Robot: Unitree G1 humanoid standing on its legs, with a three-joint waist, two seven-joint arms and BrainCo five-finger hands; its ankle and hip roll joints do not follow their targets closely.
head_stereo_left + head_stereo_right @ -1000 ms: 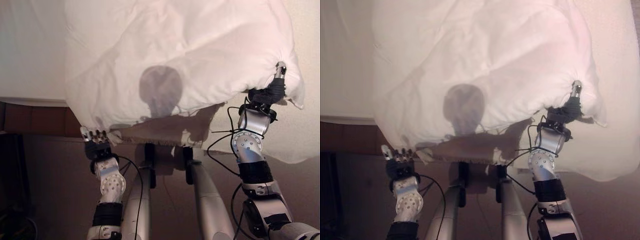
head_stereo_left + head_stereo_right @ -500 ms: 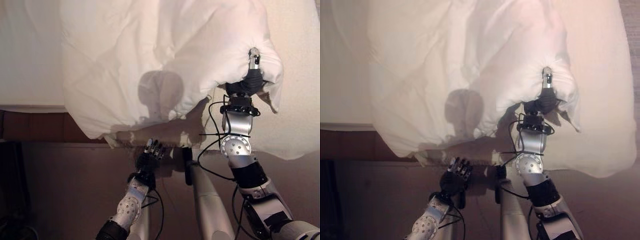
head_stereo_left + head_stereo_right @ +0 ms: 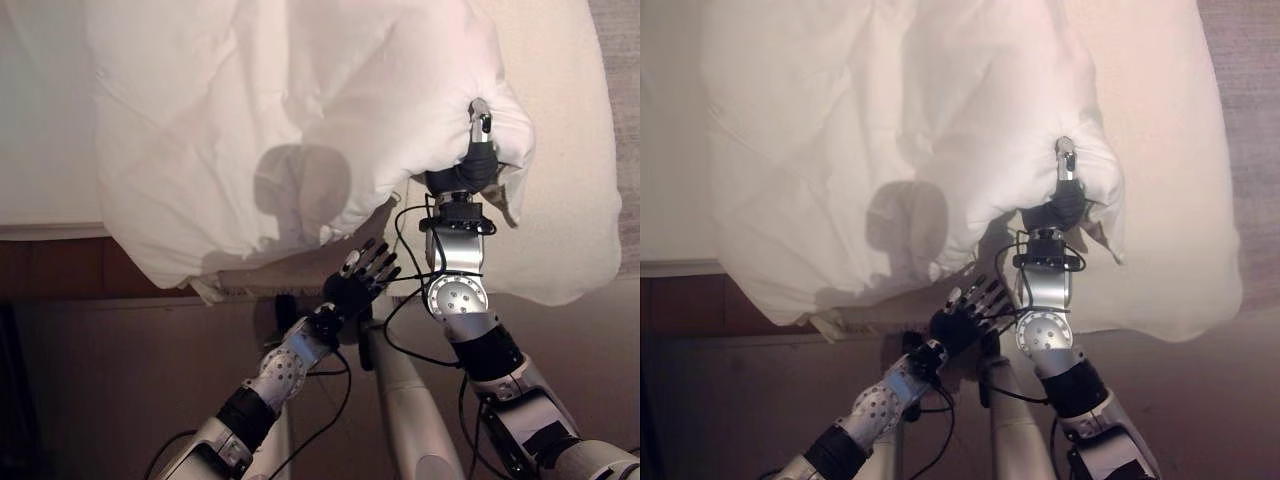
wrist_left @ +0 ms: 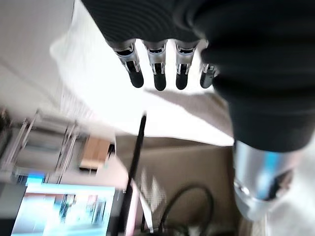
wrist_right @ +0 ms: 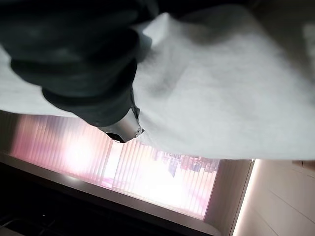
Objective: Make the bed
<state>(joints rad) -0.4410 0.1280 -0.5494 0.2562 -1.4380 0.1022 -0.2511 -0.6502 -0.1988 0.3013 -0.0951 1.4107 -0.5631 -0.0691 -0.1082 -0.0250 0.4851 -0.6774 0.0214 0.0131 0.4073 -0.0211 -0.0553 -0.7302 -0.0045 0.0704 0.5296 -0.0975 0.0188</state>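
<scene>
No text, label or number can be read anywhere.

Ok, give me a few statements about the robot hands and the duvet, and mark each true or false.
1. The right robot hand grips the duvet. True.
2. The left robot hand grips the duvet's edge. False: its fingers are straight and it hangs free below the edge.
3. The duvet hangs over the bed's near edge. True.
4. The left robot hand is farther up the bed than the right. False: the right is farther up.
</scene>
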